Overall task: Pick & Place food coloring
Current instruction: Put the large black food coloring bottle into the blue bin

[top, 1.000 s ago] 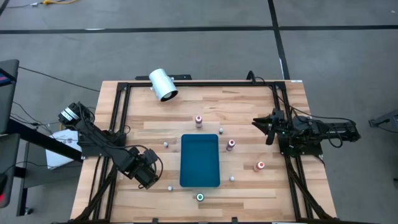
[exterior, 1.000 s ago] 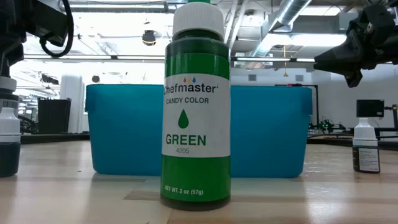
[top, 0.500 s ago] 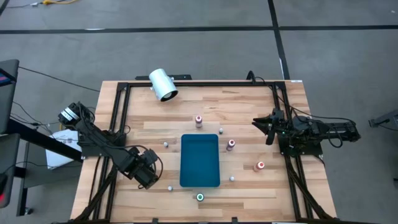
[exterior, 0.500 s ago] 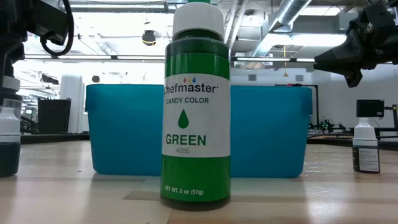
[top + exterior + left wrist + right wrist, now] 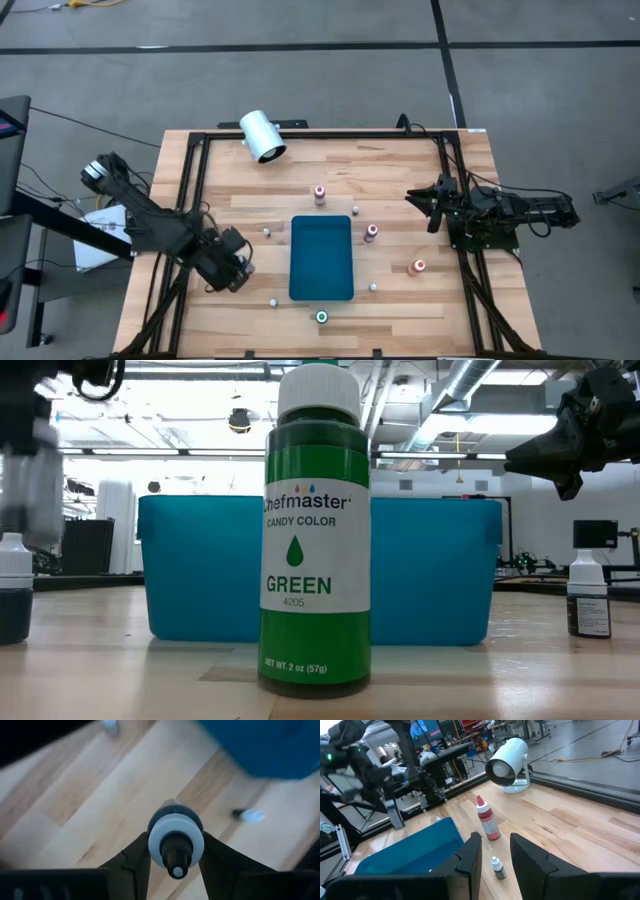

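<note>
My left gripper point(image 5: 235, 268) hangs over the near-left part of the table, left of the blue bin point(image 5: 321, 258), shut on a large food coloring bottle point(image 5: 176, 832) with a white top and a dark body. The same bottle shows blurred in the low view point(image 5: 40, 490) and in the right wrist view point(image 5: 396, 817). Several more bottles stand upright around the bin, among them a green one point(image 5: 322, 317) at the near edge and a red-topped one point(image 5: 320, 192) beyond the bin. My right gripper point(image 5: 420, 197) waits at the right side, open by a narrow gap with nothing in it point(image 5: 495, 851). My left gripper pinches the bottle between its two fingers point(image 5: 135, 865), one on each side of the white top point(image 5: 152, 837). The fingers come from above, pointing steeply down. The bottle sits upright in the hold, top toward the wrist, lifted clear of the wooden table.
A big white cylinder point(image 5: 262, 136) lies at the far left. Black frame rails point(image 5: 190, 180) run along the table's sides. A small bottle point(image 5: 272, 301) stands just near of my left gripper, another point(image 5: 267, 232) just beyond it. More bottles point(image 5: 371, 232) point(image 5: 419, 266) stand right of the bin.
My left gripper has gone up and a little toward the table's far edge, tipping somewhat. The large bottle has come up with it and now hangs clear of the table. The other bottles have stayed where they were.
</note>
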